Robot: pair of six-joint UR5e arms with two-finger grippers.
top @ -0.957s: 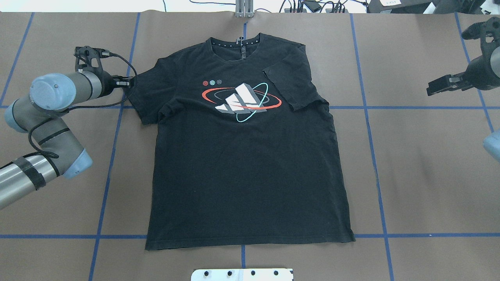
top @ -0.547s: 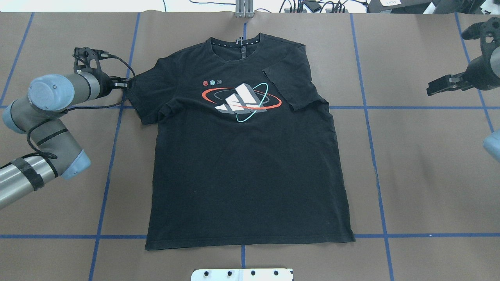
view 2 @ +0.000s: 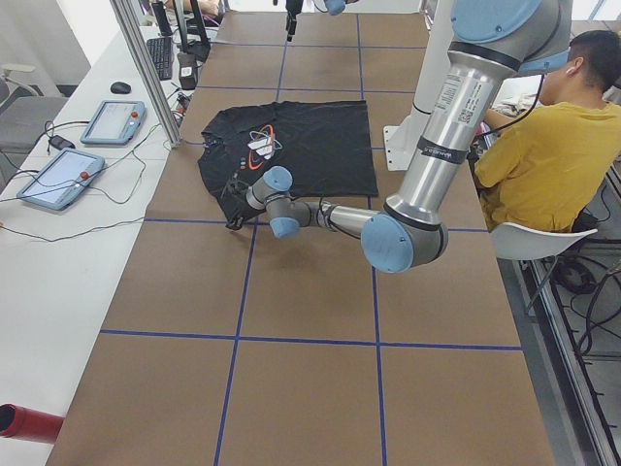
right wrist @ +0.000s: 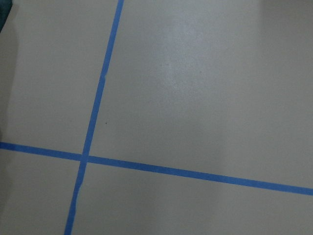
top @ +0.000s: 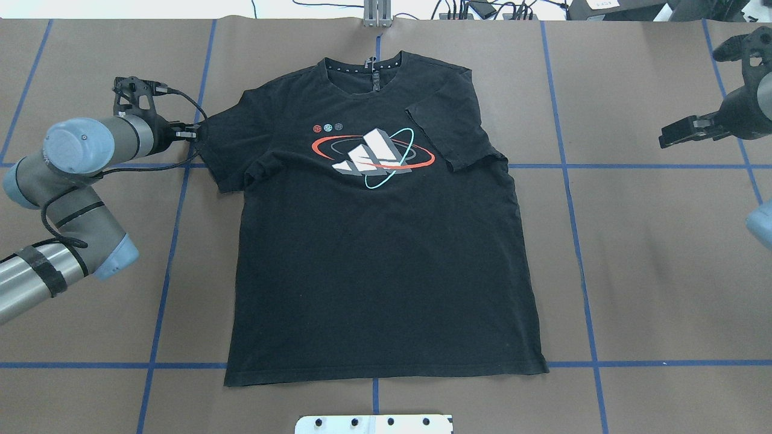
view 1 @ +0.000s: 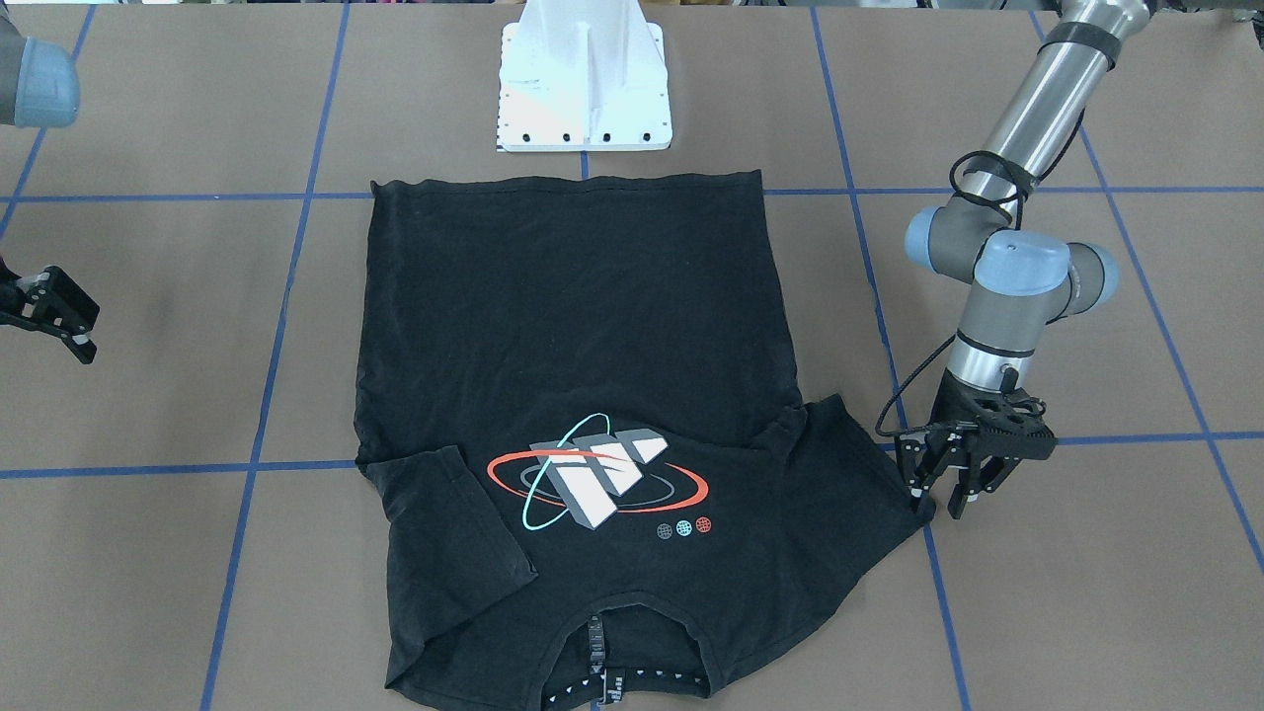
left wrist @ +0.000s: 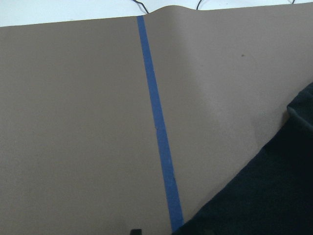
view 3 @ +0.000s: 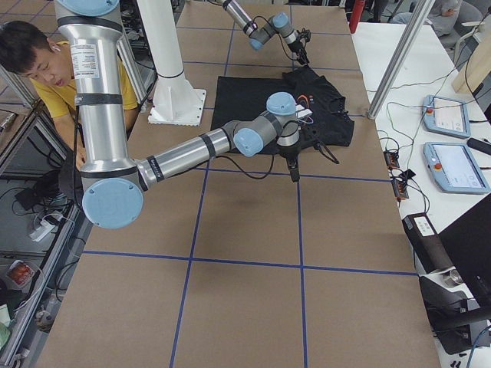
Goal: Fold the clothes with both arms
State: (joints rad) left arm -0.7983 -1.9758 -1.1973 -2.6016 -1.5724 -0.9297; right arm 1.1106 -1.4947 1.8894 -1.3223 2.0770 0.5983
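Note:
The black T-shirt (top: 374, 259) lies flat on the brown table, graphic (top: 373, 155) up, collar at the far edge. Its sleeve on my right (top: 449, 129) is folded in over the chest. The other sleeve (top: 220, 150) is spread out and drawn to a point at my left gripper (top: 192, 132), which is low at the sleeve tip (view 1: 913, 499) and is part open around it. The left wrist view shows only shirt fabric (left wrist: 274, 196) and table. My right gripper (top: 663, 137) hovers far off the shirt, open and with nothing in it (view 1: 74, 321).
Blue tape lines (top: 567, 181) grid the brown table cover. The white base pedestal (view 1: 585, 89) stands just behind the shirt's hem. A seated person in yellow (view 2: 543, 155) is beside the table. Tablets (view 2: 58, 175) and cables lie on the bench past the far edge.
My left gripper has barely moved, and the sleeve tip lies as before. The right arm and the rest of the shirt have not moved.

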